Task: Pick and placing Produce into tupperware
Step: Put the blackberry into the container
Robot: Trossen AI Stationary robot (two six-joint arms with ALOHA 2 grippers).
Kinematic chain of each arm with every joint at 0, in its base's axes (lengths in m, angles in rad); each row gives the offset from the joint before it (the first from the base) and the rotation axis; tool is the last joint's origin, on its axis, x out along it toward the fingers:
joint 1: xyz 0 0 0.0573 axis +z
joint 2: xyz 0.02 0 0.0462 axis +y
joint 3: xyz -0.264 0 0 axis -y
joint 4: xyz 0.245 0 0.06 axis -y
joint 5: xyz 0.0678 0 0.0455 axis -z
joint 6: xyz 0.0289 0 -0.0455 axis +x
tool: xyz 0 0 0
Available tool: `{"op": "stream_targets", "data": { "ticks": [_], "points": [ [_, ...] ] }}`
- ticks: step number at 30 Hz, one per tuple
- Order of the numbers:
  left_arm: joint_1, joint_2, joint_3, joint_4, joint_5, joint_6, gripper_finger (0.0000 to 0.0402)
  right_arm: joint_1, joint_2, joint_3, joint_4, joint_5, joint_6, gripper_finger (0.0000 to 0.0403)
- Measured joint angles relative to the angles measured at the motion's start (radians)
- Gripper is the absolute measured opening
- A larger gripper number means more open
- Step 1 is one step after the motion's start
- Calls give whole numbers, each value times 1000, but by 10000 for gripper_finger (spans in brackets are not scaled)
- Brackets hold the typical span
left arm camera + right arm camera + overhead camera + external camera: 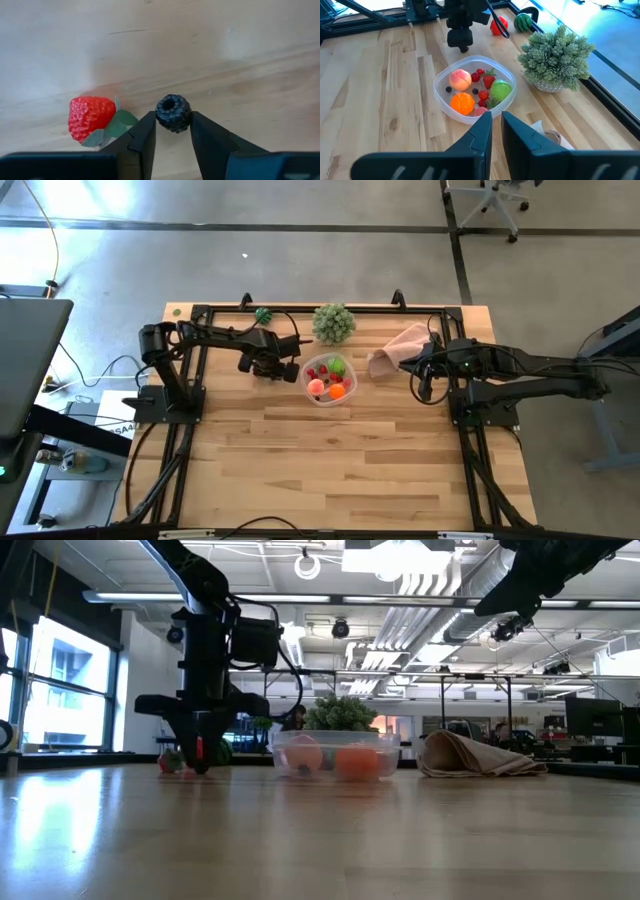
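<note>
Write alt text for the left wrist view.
The left gripper has its two dark fingers closing around a small dark blackberry on the pale wooden table. A red strawberry with green leaves lies beside it, apart from the fingers.

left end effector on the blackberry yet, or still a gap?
Touching. The left wrist view shows the left end effector with both fingers pressed against the sides of the blackberry on the table, no gap visible; the strawberry lies beside, untouched.
</note>
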Motion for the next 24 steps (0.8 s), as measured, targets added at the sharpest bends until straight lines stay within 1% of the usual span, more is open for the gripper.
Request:
{"op": "stream_targets", "data": {
  "ticks": [6,20,24],
  "points": [
    [0,0,1,0,-8,-1,90,0,0,0,0,0,0,30],
    [0,0,0,0,-33,0,99,0,0,0,0,0,0,30],
    [0,0,0,2,-55,1,102,0,0,0,0,0,0,30]
  ]
}}
